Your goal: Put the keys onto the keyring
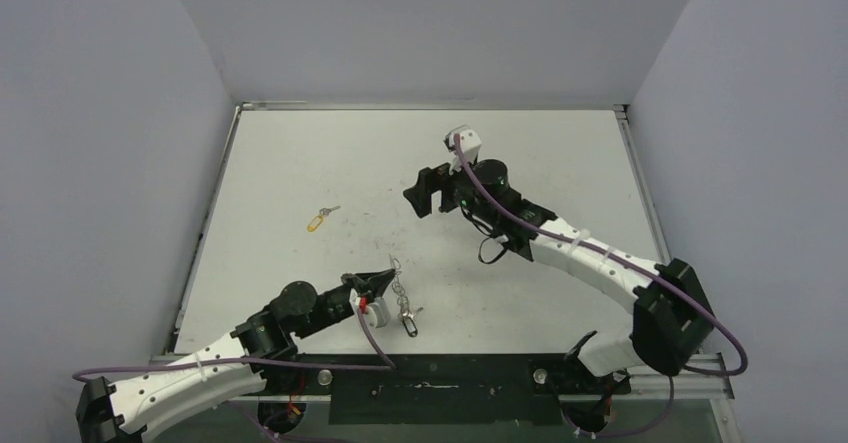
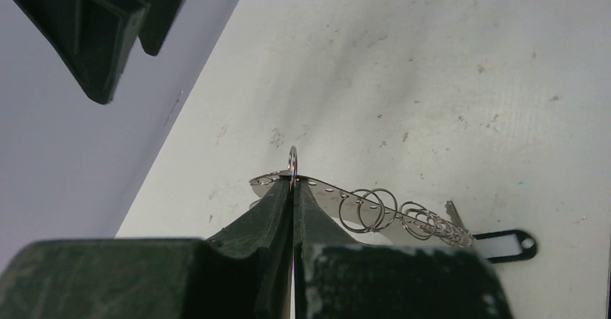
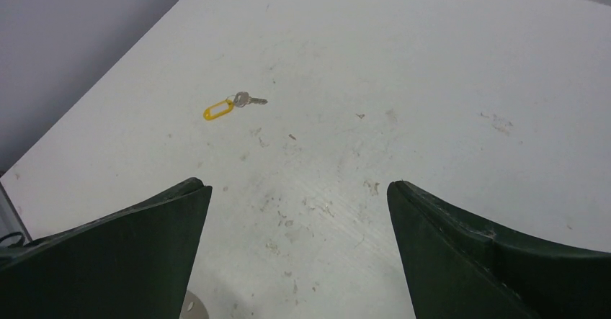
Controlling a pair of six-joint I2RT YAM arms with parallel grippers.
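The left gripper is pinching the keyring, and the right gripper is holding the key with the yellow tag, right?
Half right. The left gripper does pinch the keyring, but the right gripper is open and empty: the right wrist view shows the yellow-tagged key lying on the table.

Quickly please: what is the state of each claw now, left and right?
Left claw: closed, holding the keyring.
Right claw: open, holding nothing.

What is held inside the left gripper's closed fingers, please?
The flat perforated end of the keyring, with a small ring standing above. The left gripper covers the pinched part; the chain trails free beyond.
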